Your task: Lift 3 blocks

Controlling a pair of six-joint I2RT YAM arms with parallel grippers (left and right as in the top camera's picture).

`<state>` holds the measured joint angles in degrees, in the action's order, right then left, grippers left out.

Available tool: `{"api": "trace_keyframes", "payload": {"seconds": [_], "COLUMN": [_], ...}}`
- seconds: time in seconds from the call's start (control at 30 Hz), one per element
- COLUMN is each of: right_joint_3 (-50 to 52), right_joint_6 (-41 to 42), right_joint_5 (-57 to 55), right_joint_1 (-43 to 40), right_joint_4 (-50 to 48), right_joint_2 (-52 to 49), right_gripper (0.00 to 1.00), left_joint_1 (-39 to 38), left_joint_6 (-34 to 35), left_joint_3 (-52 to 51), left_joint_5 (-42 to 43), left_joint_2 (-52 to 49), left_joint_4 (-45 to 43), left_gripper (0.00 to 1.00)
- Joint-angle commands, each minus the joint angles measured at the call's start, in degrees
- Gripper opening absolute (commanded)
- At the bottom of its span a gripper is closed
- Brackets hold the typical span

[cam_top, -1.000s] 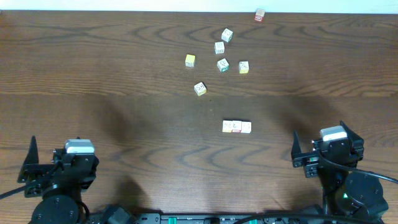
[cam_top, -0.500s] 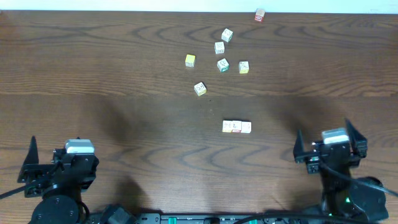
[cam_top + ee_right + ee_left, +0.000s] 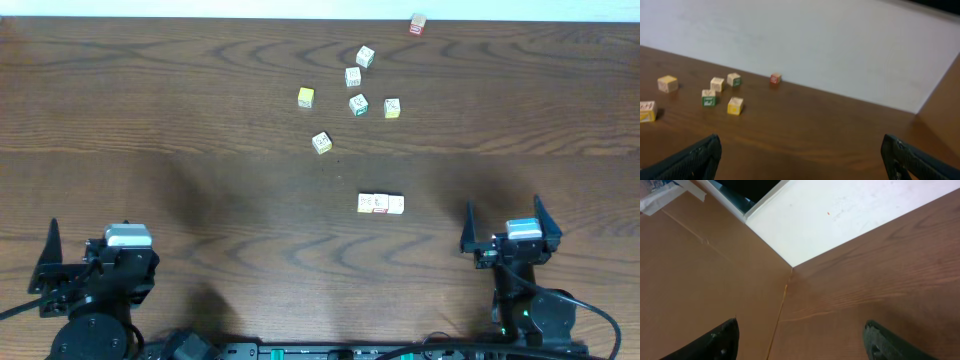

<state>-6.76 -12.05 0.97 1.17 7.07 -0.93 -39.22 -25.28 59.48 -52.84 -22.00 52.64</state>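
Whitish with small reddish marks, the three blocks lie touching side by side in a short row on the dark wooden worktop, a little right of its middle. Beyond them, well apart from the row, lies a loose scatter of other small cubes, among them a plain yellow cube. A reddish cube sits alone near the far edge. The right claw is near the row, on its right and toward the near edge. Its fingers are spread wide, with nothing between them. The left claw is at the near left, far from the blocks, also spread apart and empty.
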Motion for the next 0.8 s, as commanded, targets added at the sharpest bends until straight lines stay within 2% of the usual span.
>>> {"api": "trace_keyframes", "payload": {"seconds": [0.0,0.37,0.77], "right_joint_3": [3.4,5.3,5.3], "right_joint_6": [2.3,10.4,10.5], "right_joint_5": [1.2,1.1,1.0], "right_joint_1": [-0.9,-0.4,-0.4], "right_joint_4": [-0.2,-0.5,-0.5], "right_joint_2": [0.7,0.7,0.6], "right_gripper": [0.99,0.99,0.99], "left_joint_1": [-0.1,-0.1,-0.1], "left_joint_6": [1.0,1.0,1.0], "left_joint_3": [-0.1,-0.1,-0.1], "left_joint_5": [-0.3,-0.3,-0.3], "left_joint_2": [0.2,0.2,0.2], "left_joint_4": [0.1,0.1,0.1], "left_gripper": [0.79,0.79,0.79]}}
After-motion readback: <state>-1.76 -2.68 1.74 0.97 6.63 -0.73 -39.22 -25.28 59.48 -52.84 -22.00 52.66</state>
